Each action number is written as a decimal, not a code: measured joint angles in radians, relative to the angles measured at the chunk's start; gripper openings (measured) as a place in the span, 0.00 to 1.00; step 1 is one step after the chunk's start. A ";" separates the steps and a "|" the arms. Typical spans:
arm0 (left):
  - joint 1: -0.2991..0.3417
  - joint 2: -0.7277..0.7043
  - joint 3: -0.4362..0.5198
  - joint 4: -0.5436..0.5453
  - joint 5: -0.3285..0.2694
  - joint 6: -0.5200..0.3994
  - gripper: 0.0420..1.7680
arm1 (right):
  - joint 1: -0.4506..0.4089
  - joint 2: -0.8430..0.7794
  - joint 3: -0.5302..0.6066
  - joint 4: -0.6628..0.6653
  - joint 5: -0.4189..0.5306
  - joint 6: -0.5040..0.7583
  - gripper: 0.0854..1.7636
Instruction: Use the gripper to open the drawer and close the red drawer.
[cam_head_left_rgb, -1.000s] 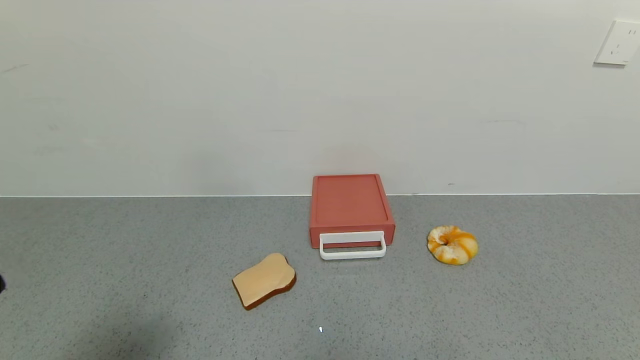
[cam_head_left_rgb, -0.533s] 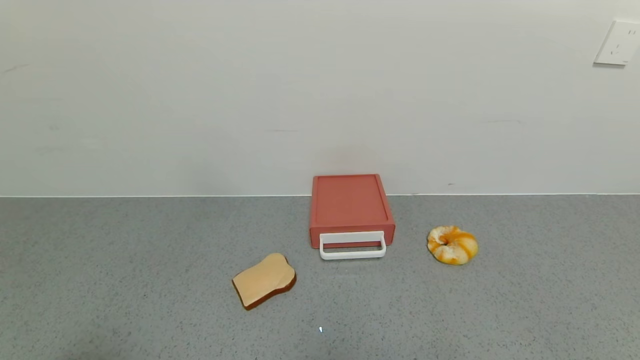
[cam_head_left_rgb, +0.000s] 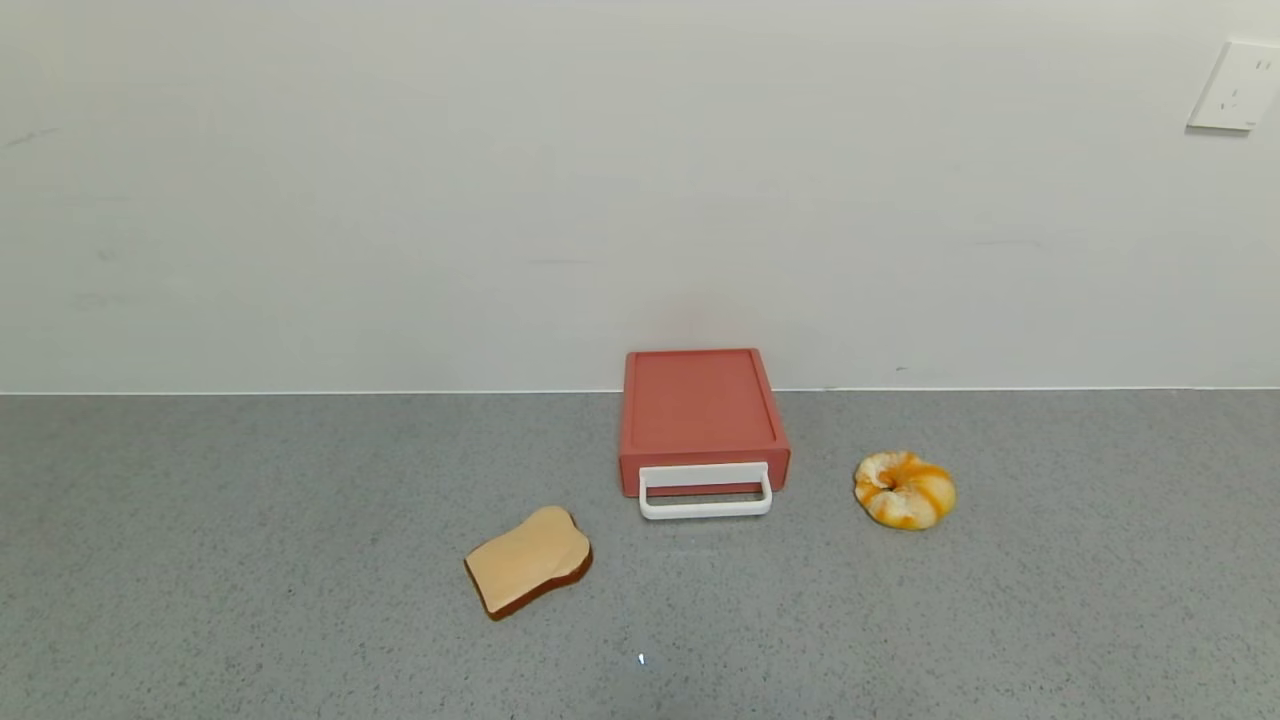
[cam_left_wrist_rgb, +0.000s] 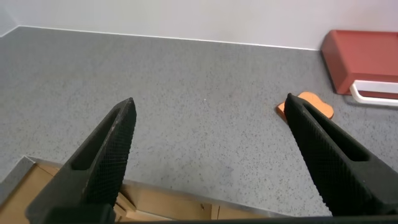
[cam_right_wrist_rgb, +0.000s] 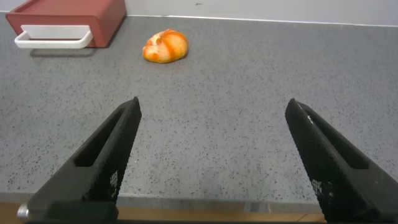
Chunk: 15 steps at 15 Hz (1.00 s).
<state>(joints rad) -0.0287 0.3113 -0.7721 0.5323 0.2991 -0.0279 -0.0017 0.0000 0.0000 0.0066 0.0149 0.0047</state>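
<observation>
Well ahead of your left pincer (cam_left_wrist_rgb: 208, 155) and right pincer (cam_right_wrist_rgb: 214, 158), both spread wide and empty, sits the red drawer (cam_head_left_rgb: 702, 417). Its white handle (cam_head_left_rgb: 705, 490) faces you, long axis running parallel to the wall.

The drawer (cam_head_left_rgb: 700, 415) is salmon-red with a white loop handle (cam_head_left_rgb: 705, 492). The bench (cam_head_left_rgb: 250, 520) is grey, finely speckled. The bread slice (cam_head_left_rgb: 528, 558) is pale tan with a brown crust. The bun (cam_head_left_rgb: 904, 489) is white, streaked orange-yellow. Both grippers' jaws are black and finely textured.
</observation>
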 joint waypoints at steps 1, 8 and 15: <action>0.004 -0.030 0.018 0.004 -0.001 0.004 0.97 | 0.000 0.000 0.000 0.000 0.000 0.000 0.97; 0.027 -0.252 0.207 -0.061 -0.185 0.044 0.97 | 0.000 0.000 0.000 0.000 0.000 0.000 0.97; 0.028 -0.310 0.524 -0.456 -0.371 0.103 0.97 | 0.000 0.000 0.000 0.000 0.000 0.000 0.97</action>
<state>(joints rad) -0.0009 0.0013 -0.2485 0.0768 -0.0717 0.0755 -0.0017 0.0000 0.0000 0.0070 0.0149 0.0043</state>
